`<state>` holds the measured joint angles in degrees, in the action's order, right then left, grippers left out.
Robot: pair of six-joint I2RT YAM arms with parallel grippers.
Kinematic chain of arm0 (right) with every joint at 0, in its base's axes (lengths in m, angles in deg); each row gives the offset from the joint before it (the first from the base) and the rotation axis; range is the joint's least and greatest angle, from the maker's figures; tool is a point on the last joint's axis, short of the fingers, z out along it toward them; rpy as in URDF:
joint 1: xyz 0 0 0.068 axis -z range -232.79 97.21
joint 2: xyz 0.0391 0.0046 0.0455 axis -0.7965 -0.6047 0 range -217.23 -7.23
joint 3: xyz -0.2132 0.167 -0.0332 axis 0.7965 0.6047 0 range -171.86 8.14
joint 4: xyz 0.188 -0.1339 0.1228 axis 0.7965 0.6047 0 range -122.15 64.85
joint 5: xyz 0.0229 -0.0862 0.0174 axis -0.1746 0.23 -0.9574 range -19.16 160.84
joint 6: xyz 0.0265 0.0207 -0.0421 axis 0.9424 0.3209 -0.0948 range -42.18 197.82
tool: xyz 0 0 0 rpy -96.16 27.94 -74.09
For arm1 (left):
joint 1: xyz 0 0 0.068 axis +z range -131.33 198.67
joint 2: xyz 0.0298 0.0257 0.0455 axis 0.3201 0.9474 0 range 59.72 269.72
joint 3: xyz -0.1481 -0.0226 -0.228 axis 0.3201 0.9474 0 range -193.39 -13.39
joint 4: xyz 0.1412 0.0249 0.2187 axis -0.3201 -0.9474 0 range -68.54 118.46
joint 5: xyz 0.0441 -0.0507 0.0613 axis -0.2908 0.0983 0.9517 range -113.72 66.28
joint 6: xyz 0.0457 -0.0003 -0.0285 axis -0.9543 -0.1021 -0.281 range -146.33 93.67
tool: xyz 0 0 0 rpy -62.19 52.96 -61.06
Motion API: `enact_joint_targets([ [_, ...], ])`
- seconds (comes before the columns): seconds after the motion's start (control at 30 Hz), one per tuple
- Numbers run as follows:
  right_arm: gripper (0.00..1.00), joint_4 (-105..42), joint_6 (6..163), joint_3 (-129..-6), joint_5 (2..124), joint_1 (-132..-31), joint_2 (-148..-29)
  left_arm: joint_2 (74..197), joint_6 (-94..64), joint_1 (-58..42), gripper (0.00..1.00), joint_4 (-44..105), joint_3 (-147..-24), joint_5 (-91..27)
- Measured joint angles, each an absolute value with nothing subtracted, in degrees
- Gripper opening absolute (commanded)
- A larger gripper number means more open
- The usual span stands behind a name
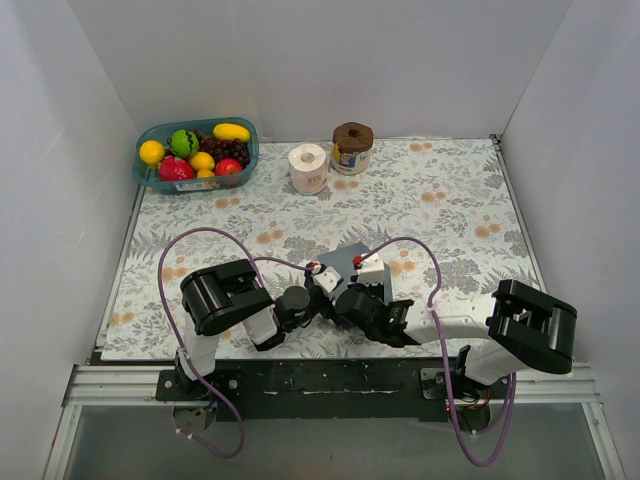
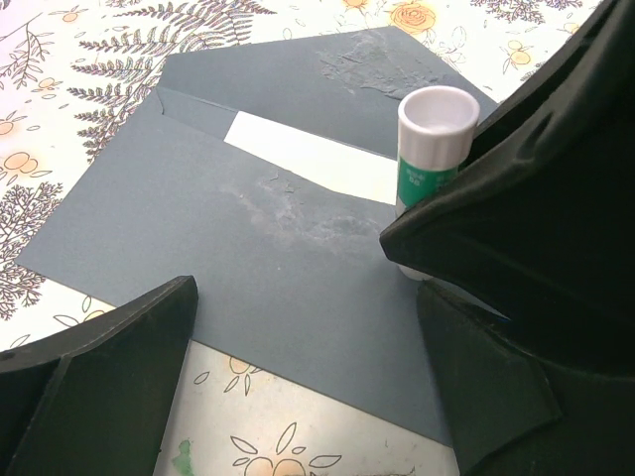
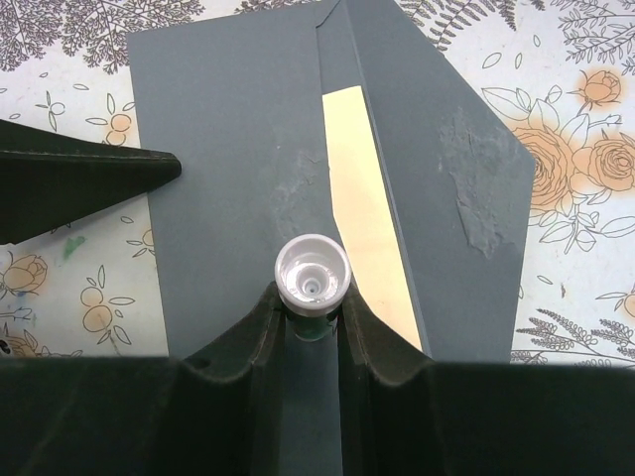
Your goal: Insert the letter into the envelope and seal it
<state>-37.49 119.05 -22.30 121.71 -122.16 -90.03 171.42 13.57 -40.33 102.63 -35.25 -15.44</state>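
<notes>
Right pincer [image 3: 310,297]: clamped on upright glue stick [image 3: 313,270].
Left pincer [image 2: 308,307]: fingers apart.
Envelope [image 3: 238,149]: flat on desk [image 3: 585,59], near middle, under both pincers, flap open.
Letter [image 3: 362,198]: tucked inside, pale strip showing.

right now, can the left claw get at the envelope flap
Probably yes. The left claw hangs open over the envelope, the flap lies bare just beyond, and the glue stick in the right claw stands aside.
</notes>
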Motion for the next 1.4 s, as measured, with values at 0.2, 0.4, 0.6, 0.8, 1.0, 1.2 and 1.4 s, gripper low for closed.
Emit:
enact_joint_targets([
  [0.2,0.01,-36.6,121.3,-22.6,123.7,-123.4,-90.6,171.4,13.6,-40.3,0.91,102.6,-35.3,-15.4],
  [0.4,0.01,-33.1,125.6,-23.3,124.8,-123.8,-90.2,171.4,13.6,-40.3,0.91,102.6,-35.3,-15.4],
  [0.6,0.01,-25.2,130.7,-26.3,126.2,-123.9,-90.9,171.4,13.6,-40.3,0.91,102.6,-35.3,-15.3],
  [0.8,0.01,-18.1,134.8,-29.0,128.3,-124.2,-92.8,171.4,13.6,-40.3,0.91,102.6,-35.3,-15.3],
  [1.0,0.01,-13.6,137.0,-29.2,130.1,-124.2,-93.0,171.4,13.6,-40.3,0.91,102.6,-35.3,-15.3],
  [1.2,0.01,-14.1,134.2,-28.0,131.0,-125.2,-92.3,171.8,13.6,-40.3,0.91,102.5,-35.6,-15.3],
  [1.4,0.01,-16.1,130.3,-25.9,129.3,-126.0,-89.1,171.8,13.6,-40.3,0.91,102.5,-35.7,-15.3],
])
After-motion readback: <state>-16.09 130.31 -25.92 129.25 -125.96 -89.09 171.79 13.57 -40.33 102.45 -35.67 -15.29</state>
